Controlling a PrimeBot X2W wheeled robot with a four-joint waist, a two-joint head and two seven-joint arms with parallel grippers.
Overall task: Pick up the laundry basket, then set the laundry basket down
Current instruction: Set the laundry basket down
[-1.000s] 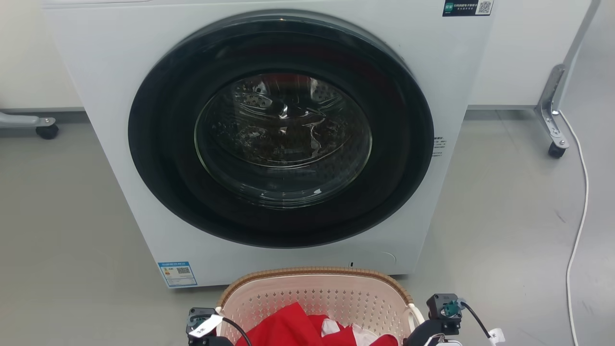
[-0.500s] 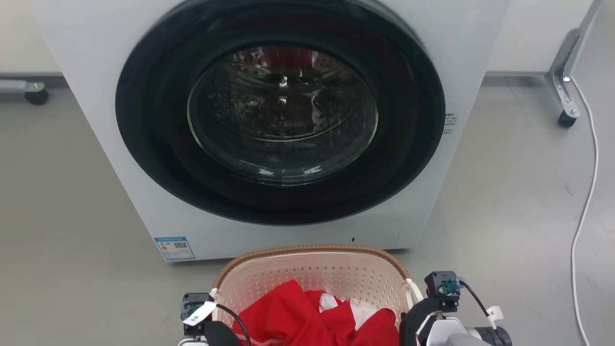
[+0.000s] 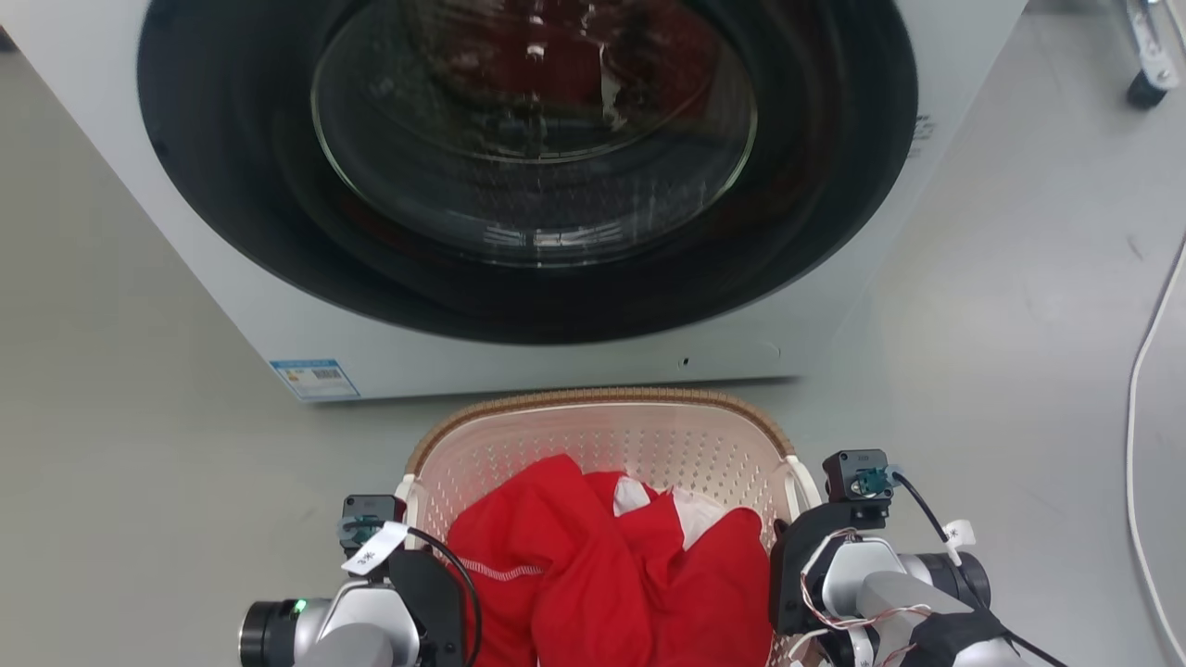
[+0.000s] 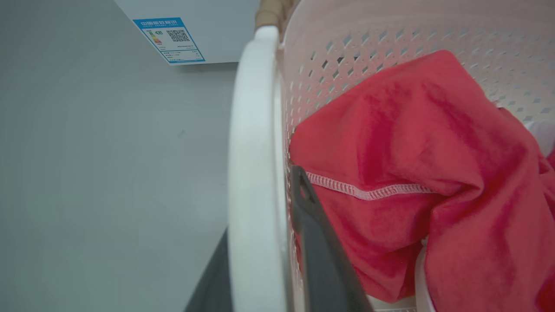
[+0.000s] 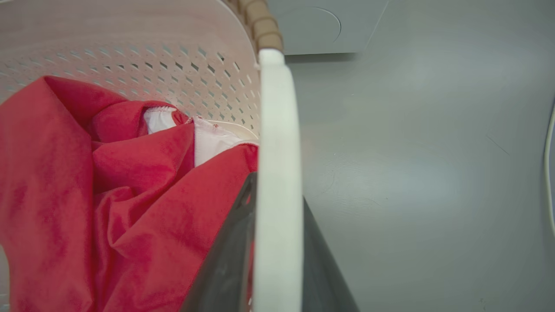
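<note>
The laundry basket (image 3: 602, 400), cream with a brown woven rim, is at the bottom middle of the head view, just in front of the washer. Red clothes (image 3: 602, 565) and a white piece (image 3: 687, 509) fill it. My left gripper (image 3: 422, 574) holds its left side. In the left wrist view the left gripper (image 4: 260, 208) is shut on the white handle (image 4: 256, 130), one finger inside the basket and one outside. My right gripper (image 3: 788, 556) holds the right side. In the right wrist view the right gripper (image 5: 277, 190) is shut on the other white handle (image 5: 277, 130) the same way.
The white washer (image 3: 278, 324) with its closed round dark door (image 3: 528, 167) stands right behind the basket, a blue label (image 3: 315, 378) at its lower left corner. A white cable (image 3: 1144, 371) trails over the grey floor at the right, and a caster (image 3: 1146, 88) sits at the top right.
The head camera has tilted down, so the washer and basket sit higher in the picture and more of both arms shows. Both grippers stay on the basket's handles.
</note>
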